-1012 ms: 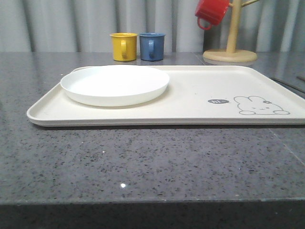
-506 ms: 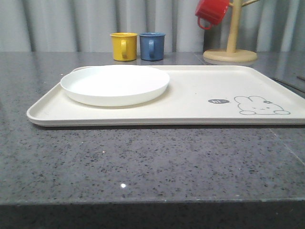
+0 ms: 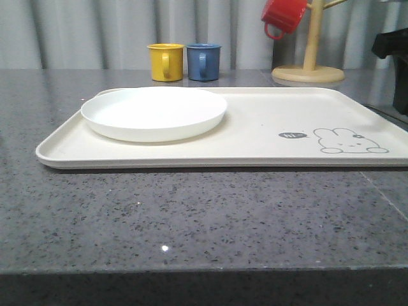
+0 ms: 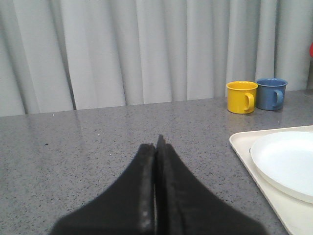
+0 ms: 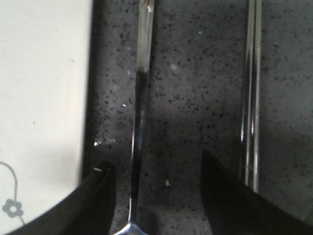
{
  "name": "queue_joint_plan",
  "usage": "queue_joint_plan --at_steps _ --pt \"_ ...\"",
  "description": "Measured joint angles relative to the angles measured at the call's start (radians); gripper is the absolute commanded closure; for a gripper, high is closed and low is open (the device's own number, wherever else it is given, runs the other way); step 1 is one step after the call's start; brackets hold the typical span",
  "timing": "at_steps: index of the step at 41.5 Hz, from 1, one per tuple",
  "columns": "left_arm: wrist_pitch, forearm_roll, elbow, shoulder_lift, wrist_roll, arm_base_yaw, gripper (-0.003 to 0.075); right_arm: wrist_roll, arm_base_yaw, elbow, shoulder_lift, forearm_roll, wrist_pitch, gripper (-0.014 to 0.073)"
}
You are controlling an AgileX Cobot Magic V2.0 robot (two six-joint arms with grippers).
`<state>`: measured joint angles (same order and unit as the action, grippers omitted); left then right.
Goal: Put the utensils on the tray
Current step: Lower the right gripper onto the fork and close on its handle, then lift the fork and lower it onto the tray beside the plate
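The cream tray with a rabbit drawing lies mid-table, and the round white plate rests on its left half. In the right wrist view my right gripper is open, its fingers either side of a silver utensil handle lying on the grey table just beside the tray's edge. I cannot tell if that handle is the fork's or the spoon's. The flat metal chopsticks lie parallel, just outside one finger. My left gripper is shut on nothing, low over bare table left of the tray.
A yellow mug and a blue mug stand behind the tray. A red mug hangs on a wooden mug tree at the back right. Part of my right arm shows at the right edge. A grey curtain closes the back.
A black part of my right arm has come into the front view at the right edge. The tray, plate and mugs have not moved.
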<state>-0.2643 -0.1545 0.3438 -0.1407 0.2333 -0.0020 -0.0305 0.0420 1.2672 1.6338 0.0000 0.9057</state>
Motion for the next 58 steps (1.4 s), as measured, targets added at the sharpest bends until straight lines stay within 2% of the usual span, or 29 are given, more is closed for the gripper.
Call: queue_joint_plan --at_steps 8,15,25,30,38,43,58 --pt "0.0 0.0 0.0 0.0 0.0 0.0 0.0739 0.0 0.0 0.01 0.04 0.0 -0.011 0.0186" --pt "0.0 0.0 0.0 0.0 0.0 0.0 0.0739 0.0 0.0 0.012 0.058 0.006 -0.02 0.0281" --pt "0.0 0.0 0.0 0.0 0.0 0.0 0.0739 0.0 0.0 0.012 0.061 0.009 -0.037 0.0351" --pt "0.0 0.0 0.0 0.0 0.0 0.0 0.0739 0.0 0.0 0.012 0.061 0.009 -0.037 0.0425" --pt "0.0 0.0 0.0 0.0 0.0 0.0 0.0739 0.0 0.0 0.012 0.061 0.009 -0.038 0.0594" --pt "0.0 0.0 0.0 0.0 0.0 0.0 0.0739 0.0 0.0 0.012 0.061 0.009 -0.042 0.0659" --pt "0.0 0.0 0.0 0.0 0.0 0.0 0.0739 -0.024 0.0 0.023 -0.016 0.009 -0.043 0.0652"
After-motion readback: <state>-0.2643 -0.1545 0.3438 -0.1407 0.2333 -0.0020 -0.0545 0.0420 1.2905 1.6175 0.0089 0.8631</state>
